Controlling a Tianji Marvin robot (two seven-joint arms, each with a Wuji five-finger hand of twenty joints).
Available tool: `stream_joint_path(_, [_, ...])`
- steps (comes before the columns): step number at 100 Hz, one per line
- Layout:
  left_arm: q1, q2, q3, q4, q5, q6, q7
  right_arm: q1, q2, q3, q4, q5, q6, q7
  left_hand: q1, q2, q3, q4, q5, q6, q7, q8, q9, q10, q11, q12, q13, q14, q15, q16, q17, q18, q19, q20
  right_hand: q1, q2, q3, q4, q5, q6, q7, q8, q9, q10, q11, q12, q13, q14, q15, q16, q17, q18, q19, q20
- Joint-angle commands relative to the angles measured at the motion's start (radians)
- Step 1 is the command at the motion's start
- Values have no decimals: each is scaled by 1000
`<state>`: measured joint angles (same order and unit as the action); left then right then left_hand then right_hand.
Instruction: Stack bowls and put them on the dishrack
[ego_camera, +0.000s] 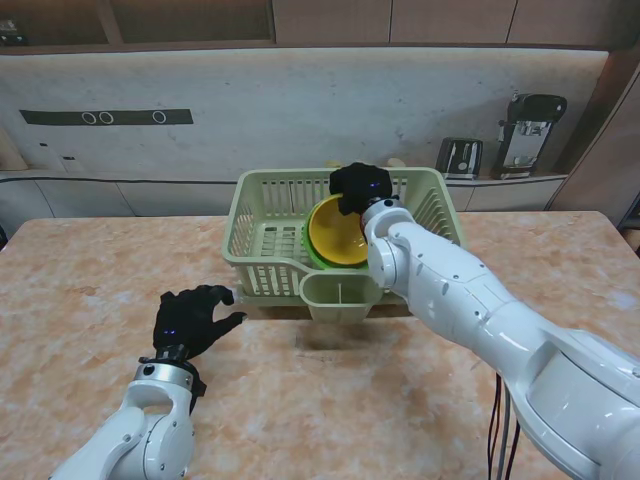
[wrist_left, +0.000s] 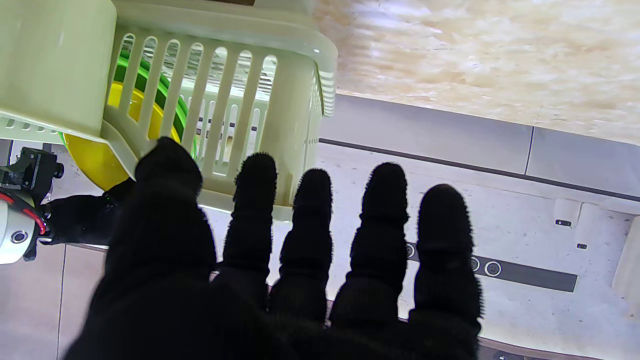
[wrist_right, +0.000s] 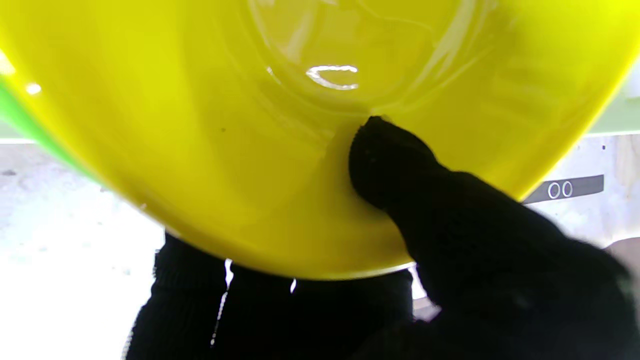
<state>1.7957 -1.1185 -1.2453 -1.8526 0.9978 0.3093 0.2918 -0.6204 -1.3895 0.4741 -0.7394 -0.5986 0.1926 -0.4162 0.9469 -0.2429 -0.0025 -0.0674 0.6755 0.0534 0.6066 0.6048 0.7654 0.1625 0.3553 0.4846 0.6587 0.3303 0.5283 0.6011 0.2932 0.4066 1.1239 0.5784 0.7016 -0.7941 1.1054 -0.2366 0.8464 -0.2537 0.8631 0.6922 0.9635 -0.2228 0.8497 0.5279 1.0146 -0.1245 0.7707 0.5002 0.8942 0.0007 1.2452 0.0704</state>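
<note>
Right hand (ego_camera: 360, 187) on yellow bowl (ego_camera: 334, 232)

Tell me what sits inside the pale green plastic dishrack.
Inside the pale green slatted plastic dishrack, a yellow plastic bowl sits nested in a green bowl, tilted, gripped by the black-gloved right hand. The arm hides the rack's right part.

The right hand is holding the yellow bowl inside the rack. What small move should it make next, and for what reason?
Probably lower the stack a little until it rests, then open the fingers. The right hand grips the rim of the yellow bowl, thumb inside, and the bowl already sits nested in the green bowl inside the rack, tilted. The left hand is open above the table, not helping.
</note>
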Motion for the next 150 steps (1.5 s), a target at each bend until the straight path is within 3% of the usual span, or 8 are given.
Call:
stream_joint_path(1, [6,-3,-2,-2,-1,-2,-8,9,-18,-5,11,7,3,9,23,-12,-6,14,-5,-22,12,9,32,-9,14,10,14,-5,5,13,-4,-13,16,12,160,220,114,90,109,-134,112,21,-42,-39,-21,-23,6,-45,21,-10,-9,-7,-5,-17])
stream_joint_path(19, [10,-3,-4,-3,0,-2,-4,20,-37,-17,53,33,10,17,23,-13,-6,14,-4,-25,13,10,34,-8,15,11,13,-5,5,13,-4,-12,16,12,140,207,103,84,80,-121,77,-9,-60,-27,-51,-49,-18,-34,-17,-32,-35,1,-18,-8])
stream_joint_path(28, [12,-3,-5,-4,1,-2,-3,24,-40,-25,64,37,16,26,23,-13,-6,14,-5,-23,13,10,32,-8,14,10,13,-4,5,13,-5,-12,16,12,113,193,102,78,49,-110,54,-50,-77,-15,-81,-68,-40,-24,-54,-41,-66,13,-61,90])
stream_joint_path(55, [16,-3,-8,-7,2,-3,-1,27,-36,-36,62,36,51,63,23,-13,-6,14,-4,-25,14,10,33,-8,15,11,13,-5,6,13,-5,-13,17,12,-4,191,102,92,-60,-105,29,-210,-141,16,-157,-106,-140,22,-96,-68,-205,82,-53,137])
stream_joint_path(80, [16,-3,-8,-7,1,-4,0,24,-23,-36,38,28,90,98,22,-11,-6,14,-3,-23,14,10,33,-9,15,11,13,-4,5,13,-5,-13,16,12,-94,200,87,111,-162,-74,36,-286,-241,38,-167,-151,-233,24,-120,-103,-302,117,-78,179])
stream_joint_path(103, [16,-3,-8,-8,1,-3,-1,31,-23,-46,42,31,107,125,22,-11,-6,14,-4,-22,13,10,33,-7,15,11,13,-4,6,13,-5,-13,17,13,-174,197,51,111,-240,-27,0,-311,-338,66,-181,-161,-301,43,-149,-113,-373,127,-95,191])
stream_joint_path(128, [16,-3,-8,-8,1,-4,-1,34,-18,-57,34,22,118,144,23,-12,-6,14,-3,-23,14,10,34,-10,15,11,13,-4,6,14,-5,-12,16,13,-317,286,-40,210,-291,52,-143,-238,-441,104,-197,-178,-373,59,-190,-126,-441,135,-125,228])
stream_joint_path(150, [16,-3,-8,-8,1,-3,-1,36,-12,-64,25,9,132,156,23,-11,-6,13,-4,-24,14,10,34,-7,15,11,13,-4,6,13,-5,-12,17,13,-351,277,-62,217,-329,82,-183,-222,-492,124,-207,-182,-409,69,-213,-134,-481,145,-138,230])
